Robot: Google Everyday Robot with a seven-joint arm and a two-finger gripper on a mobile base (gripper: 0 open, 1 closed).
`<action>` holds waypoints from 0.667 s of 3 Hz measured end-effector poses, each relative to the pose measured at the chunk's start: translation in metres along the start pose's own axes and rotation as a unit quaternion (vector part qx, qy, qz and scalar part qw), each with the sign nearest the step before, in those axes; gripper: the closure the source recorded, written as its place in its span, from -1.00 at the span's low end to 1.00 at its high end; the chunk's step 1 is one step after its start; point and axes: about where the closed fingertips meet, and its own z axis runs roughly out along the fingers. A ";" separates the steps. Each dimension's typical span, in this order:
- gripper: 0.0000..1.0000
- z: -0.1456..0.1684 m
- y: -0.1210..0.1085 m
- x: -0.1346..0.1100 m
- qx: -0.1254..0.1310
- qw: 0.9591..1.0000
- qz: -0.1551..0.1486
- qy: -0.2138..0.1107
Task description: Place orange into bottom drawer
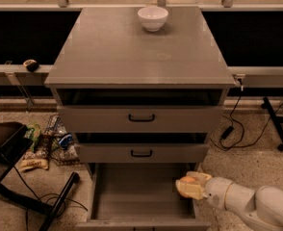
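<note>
Camera view: pincer (187,186) grips small round orange (188,179) over bottom drawer (132,191).

Item 1, orange (189,180): a small round fruit with matte orange skin. Only its top and a bit of its underside are showing, because the pale fingers of the pincer (189,186) are clasping it. It is hanging over the right edge of the open tray.

Item 2, bottom drawer (132,194): the lowest of three, a wide flat grey tray with low side walls. It is standing pulled out toward the camera.
</note>
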 end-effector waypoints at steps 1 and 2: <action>1.00 0.053 -0.023 0.063 0.006 0.998 0.044 0.039; 1.00 0.084 -0.045 0.078 0.015 0.995 0.074 0.061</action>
